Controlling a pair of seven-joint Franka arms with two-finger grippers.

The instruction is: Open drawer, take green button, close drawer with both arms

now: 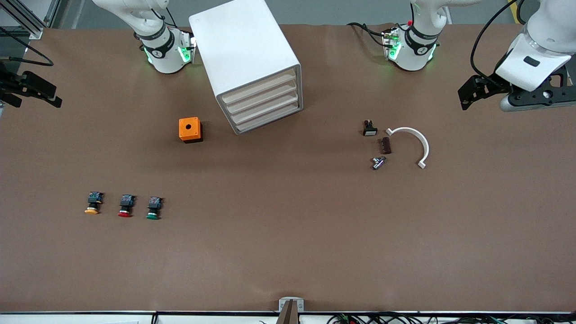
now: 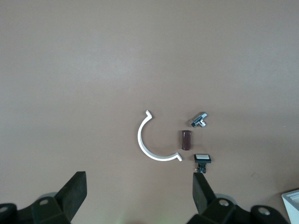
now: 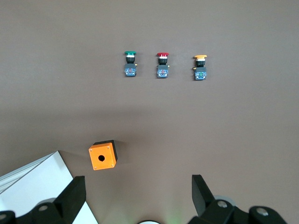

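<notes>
the table (image 1: 288, 252) wears a matte brown sheet, smooth and flat, with wide bare stretches along the edge nearest the front camera. the cabinet (image 1: 245, 54) is a glossy white box with rounded corners, set askew between the two arm bases; its four shallow drawers sit flush and shut, and the drawer (image 1: 266, 104) shows only a pale beige front strip. just beside the cabinet, toward the right arm's end, stands a small orange box (image 1: 189, 129) with a round hole on top. the button (image 1: 154, 209) has a round green cap on a black-and-blue blocky body; it lies on its side in a row with the red-capped button (image 1: 126, 206) and the yellow-capped button (image 1: 93, 203), well apart from both jaws. the left gripper (image 2: 140, 191) hangs with jaws spread wide and empty above a white curved clip (image 1: 413, 144), a small brown block (image 1: 385, 146) and a metal fitting (image 1: 378, 163). the right gripper (image 3: 138, 191) hangs likewise wide and empty, above the orange box.
</notes>
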